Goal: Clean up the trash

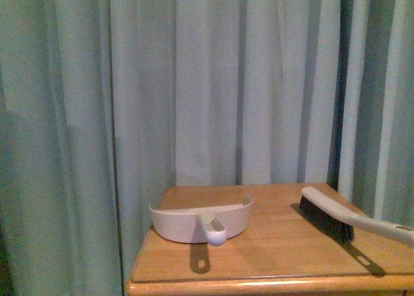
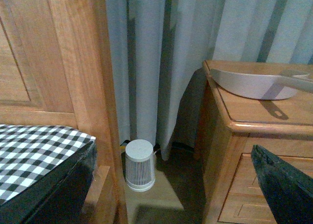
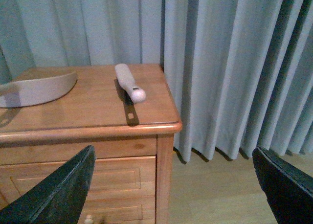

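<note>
Sitting on the table [image 1: 272, 244], the dustpan [image 1: 174, 222] is lying toward 9 o'clock and the brush [image 1: 326, 218] toward 3 o'clock, well apart; curtains [image 1: 259, 83] are hanging at 12. A white cylinder [image 2: 140, 165] is standing on the floor beside the table. The left gripper [image 2: 172, 145] and right gripper [image 3: 172, 150] are gaping wide, holding nothing. Where the trash is lying, I cannot tell.

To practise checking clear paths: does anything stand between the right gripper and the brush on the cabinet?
Nothing visible does. The brush lies alone on the cabinet top, handle toward the open right gripper; the dustpan sits apart to one side. No trash shows in any view.
</note>
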Motion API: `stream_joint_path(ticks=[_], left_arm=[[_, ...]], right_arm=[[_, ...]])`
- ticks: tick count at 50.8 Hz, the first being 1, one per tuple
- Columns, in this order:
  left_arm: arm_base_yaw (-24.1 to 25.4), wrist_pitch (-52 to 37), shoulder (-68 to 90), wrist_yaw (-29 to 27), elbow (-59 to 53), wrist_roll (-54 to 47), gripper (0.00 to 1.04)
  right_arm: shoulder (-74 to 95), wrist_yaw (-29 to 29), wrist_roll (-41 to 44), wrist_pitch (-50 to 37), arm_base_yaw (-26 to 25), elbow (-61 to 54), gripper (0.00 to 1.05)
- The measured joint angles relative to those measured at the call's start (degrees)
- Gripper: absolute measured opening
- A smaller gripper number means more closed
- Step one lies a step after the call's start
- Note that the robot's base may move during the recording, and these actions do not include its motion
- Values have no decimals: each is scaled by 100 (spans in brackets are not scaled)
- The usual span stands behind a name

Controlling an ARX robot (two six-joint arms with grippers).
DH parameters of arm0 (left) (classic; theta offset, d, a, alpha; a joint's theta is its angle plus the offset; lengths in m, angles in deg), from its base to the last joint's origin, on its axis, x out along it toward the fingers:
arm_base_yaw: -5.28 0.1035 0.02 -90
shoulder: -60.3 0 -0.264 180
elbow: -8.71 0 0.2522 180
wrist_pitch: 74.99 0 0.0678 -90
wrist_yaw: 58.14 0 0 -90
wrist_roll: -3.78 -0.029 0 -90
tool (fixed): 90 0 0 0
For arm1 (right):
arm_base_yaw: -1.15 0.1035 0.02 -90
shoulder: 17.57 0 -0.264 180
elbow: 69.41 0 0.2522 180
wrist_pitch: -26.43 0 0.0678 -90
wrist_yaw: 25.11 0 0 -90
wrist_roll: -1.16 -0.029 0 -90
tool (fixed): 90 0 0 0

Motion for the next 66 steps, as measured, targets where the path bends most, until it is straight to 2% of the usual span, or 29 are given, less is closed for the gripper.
stream_joint_path(ticks=[22, 23, 24, 25, 28, 31, 34, 36, 39, 43, 49, 53, 58, 66], left_arm=[[0, 0, 0, 0, 0, 2, 97], [0, 0, 0, 0, 0, 2, 97], [0, 0, 0, 2, 0, 2, 97], [0, 0, 0, -4, 0, 2, 97], [0, 0, 0, 7, 0, 2, 97], [-2, 0, 0, 0, 0, 2, 97], [-2, 0, 0, -4, 0, 2, 97], [-2, 0, 0, 2, 0, 2, 97], [-2, 0, 0, 0, 0, 2, 97], [-2, 0, 0, -2, 0, 2, 97], [-2, 0, 0, 0, 0, 2, 97], [-2, 0, 0, 2, 0, 2, 97], [-2, 0, 0, 0, 0, 2, 97], [-2, 0, 0, 0, 0, 2, 97]], right_arm=[[0, -2, 0, -2, 0, 0, 97], [72, -225, 52, 79, -59, 24, 97], [243, -839, 151, 358, -227, 142, 97], [361, -1207, 216, 568, -350, 238, 97], [1362, -3222, 455, 1543, -1108, 807, 97], [2260, -4754, 444, 1759, -1679, 1329, 97], [2852, -5552, 363, 1384, -1862, 1834, 97], [3300, -5713, 306, 1023, -1858, 2315, 97], [3995, -5453, 439, 754, -1727, 3171, 97], [4819, -4892, 769, 984, -1427, 4107, 97], [6146, -3646, 1425, 1364, -986, 5429, 97], [7385, -2452, 2028, 1574, -693, 6280, 97], [8529, -1593, 2385, 1668, -503, 6649, 97], [9490, -951, 2382, 1521, -289, 6769, 97]])
